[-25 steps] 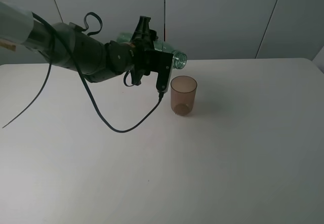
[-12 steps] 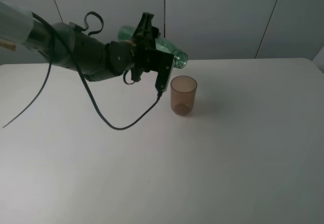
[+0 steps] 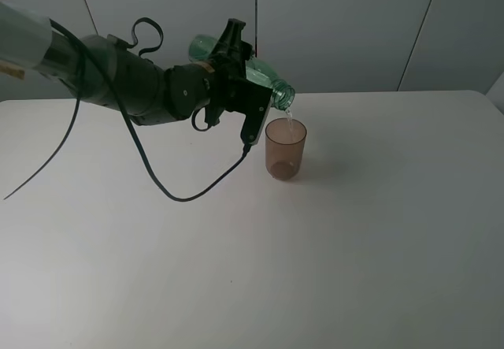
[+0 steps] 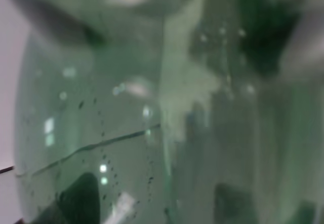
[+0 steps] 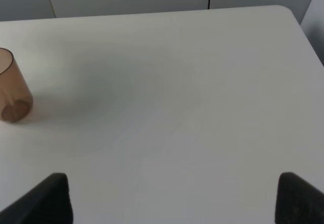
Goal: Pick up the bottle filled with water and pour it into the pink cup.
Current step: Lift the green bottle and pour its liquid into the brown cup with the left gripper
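Pour step in hand: the bottle [image 3: 264, 75] is tipped mouth-down off horizontal, up in the air, its open neck just above the near rim of the pink cup [image 3: 285, 150], and a thin stream of water [image 3: 288, 118] drops from the mouth into the cup. The cup stands upright on the tabletop [image 3: 354, 246] and looks barely filled, so I'd call the pour early. The left end effector [image 3: 230, 65] is clenched around the bottle's body. Its wrist view shows only blurred green plastic and water. The right end effector [image 5: 174, 198] is released, fingertips wide apart, well clear of the cup. Next move: hold the mouth over the cup and add tilt slowly so the stream doesn't overshoot the rim. No brand, label or legible writing on bottle or cup.
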